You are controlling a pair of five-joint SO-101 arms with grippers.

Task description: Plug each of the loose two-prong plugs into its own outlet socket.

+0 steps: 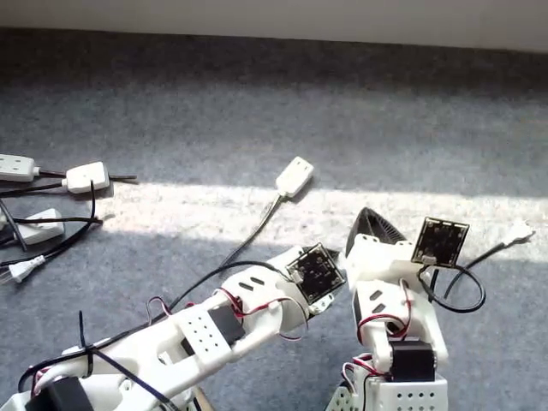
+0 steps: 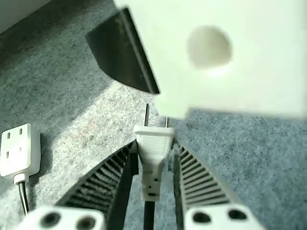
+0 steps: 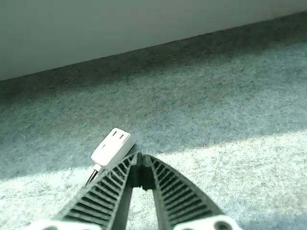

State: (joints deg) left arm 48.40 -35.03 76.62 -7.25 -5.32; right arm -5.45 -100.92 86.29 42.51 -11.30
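The left arm (image 1: pixel 205 330) lies low and stretched out, going diagonally from the near left side toward the right arm (image 1: pixel 398 321); its wrist ends just beside the wrist of that arm. The left gripper (image 2: pixel 154 146) has both ribbed fingers clamped on a white two-prong plug (image 2: pixel 152 167), whose prongs point forward. The right arm stands more upright and bends forward. The right gripper (image 3: pixel 142 165) has its fingertips pressed together, with nothing between them.

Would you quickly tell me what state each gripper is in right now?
Left gripper: closed on a two-prong plug.
Right gripper: closed, holding nothing.
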